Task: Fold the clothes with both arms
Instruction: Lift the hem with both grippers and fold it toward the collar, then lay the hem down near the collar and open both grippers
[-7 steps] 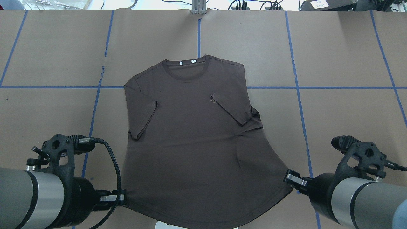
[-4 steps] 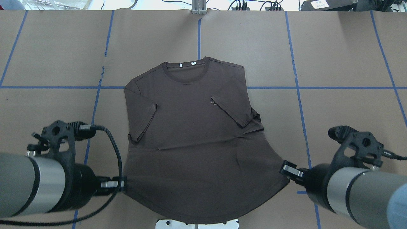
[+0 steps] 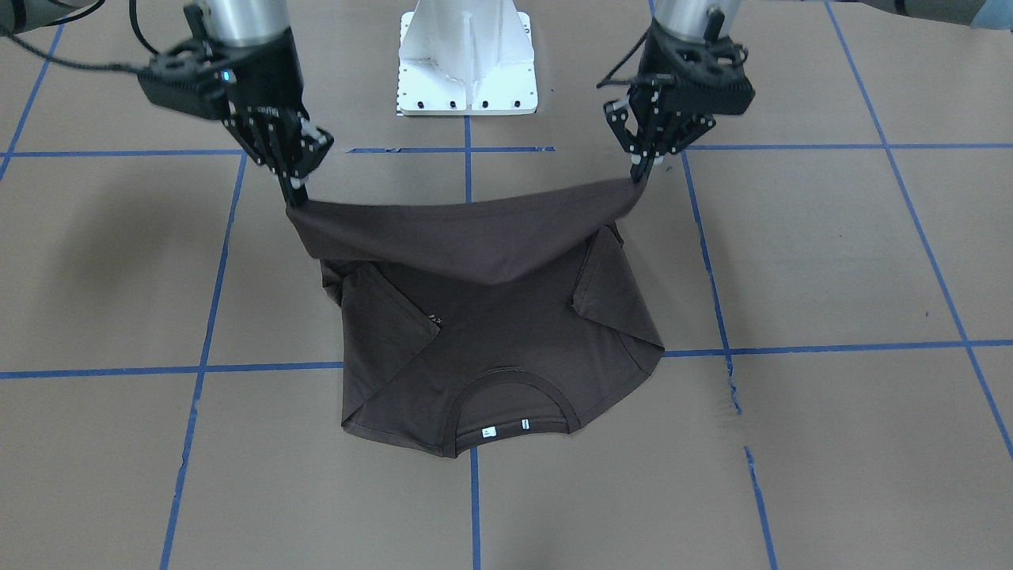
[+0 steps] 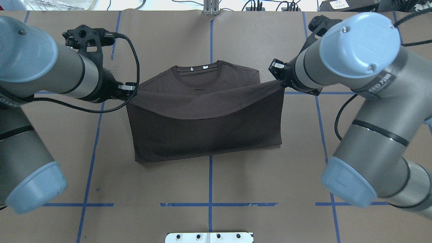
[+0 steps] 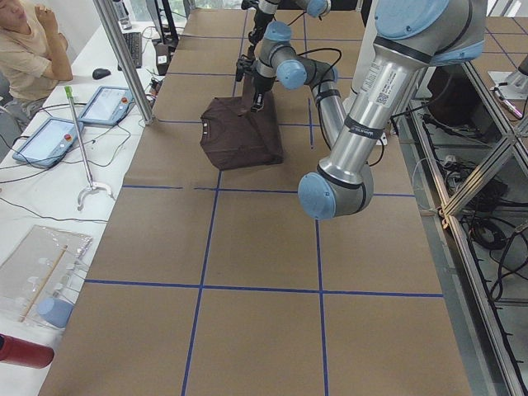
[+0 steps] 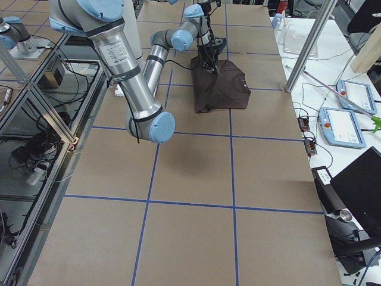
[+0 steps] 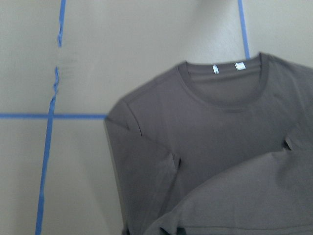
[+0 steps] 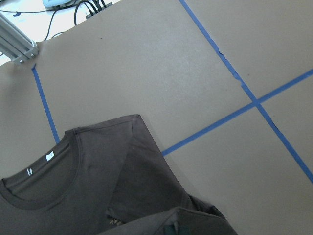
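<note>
Brown paper covers the tabletop [image 3: 831,261], which is divided into rectangles by blue tape lines [image 3: 269,367]. A dark brown-grey T-shirt [image 4: 206,131] lies at its centre, front side up, with the ribbed collar [image 3: 513,374] and white neck tags [image 3: 488,432] at the edge far from the robot's white pedestal [image 3: 467,63]. Both sleeves [image 3: 613,297] are folded inward onto the chest.

The left tool [image 3: 639,170] is closed on one corner of the hem, the cloth pinched between its black fingertips. The right tool [image 3: 294,190] is closed in the same way on the opposite corner. Both corners are held clear of the tabletop, and the hem hangs between them in a shallow downward curve.

In the overhead view the lower half of the garment is doubled over the upper half. The fold forms a straight edge on the side nearest the robot. The raised hem spans the chest just short of the collar, leaving collar and shoulders uncovered. The two silver-grey arms reach forward on either side of the garment, the tools level with its shoulders.

The left wrist view shows the raised cloth in the foreground, with the collar, the tags and one folded sleeve beyond it. In the exterior left view a person [image 5: 29,41] sits beside the tabletop.
</note>
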